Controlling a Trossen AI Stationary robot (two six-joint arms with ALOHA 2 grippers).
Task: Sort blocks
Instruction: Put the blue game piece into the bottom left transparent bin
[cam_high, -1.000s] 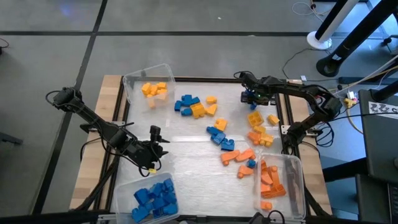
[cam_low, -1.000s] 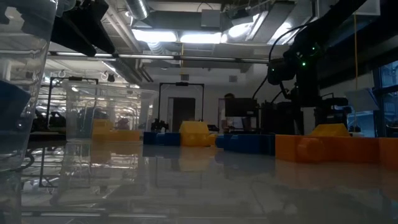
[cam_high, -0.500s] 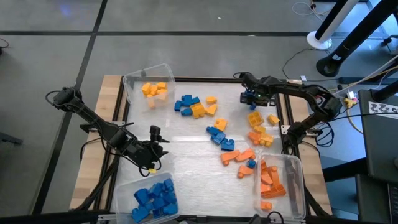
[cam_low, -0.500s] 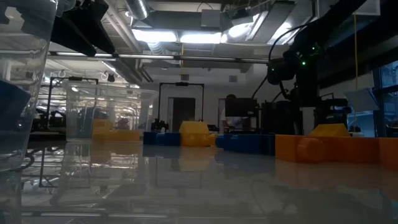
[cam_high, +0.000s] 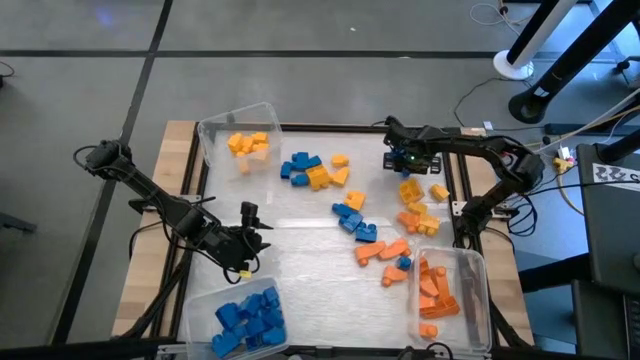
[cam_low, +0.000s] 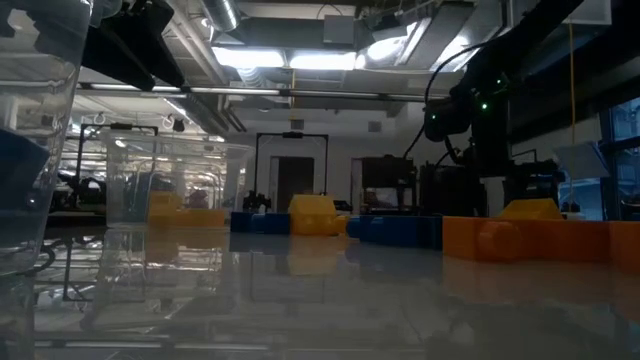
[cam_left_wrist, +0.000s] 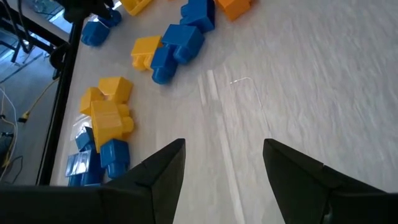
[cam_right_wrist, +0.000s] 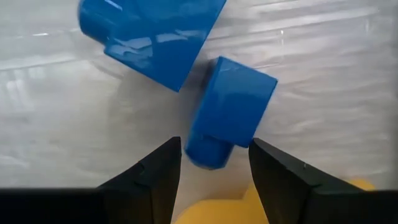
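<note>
Blue, yellow and orange blocks lie scattered over the middle and right of the white table (cam_high: 300, 260). My right gripper (cam_high: 400, 160) hangs open at the far right, pointing down over two blue blocks. In the right wrist view its fingertips (cam_right_wrist: 214, 149) stand on either side of the smaller blue block (cam_right_wrist: 233, 106), above it, with a larger blue block (cam_right_wrist: 155, 31) beside it and a yellow block (cam_right_wrist: 217, 208) below. My left gripper (cam_high: 252, 228) waits open over bare table at the left; its wrist view shows nothing between its fingers (cam_left_wrist: 224, 146).
Three clear bins stand on the table: one with yellow blocks (cam_high: 240, 140) at the far left, one with blue blocks (cam_high: 245, 315) at the near left, one with orange blocks (cam_high: 445, 290) at the near right. The low view shows an orange block (cam_low: 520, 238) close by.
</note>
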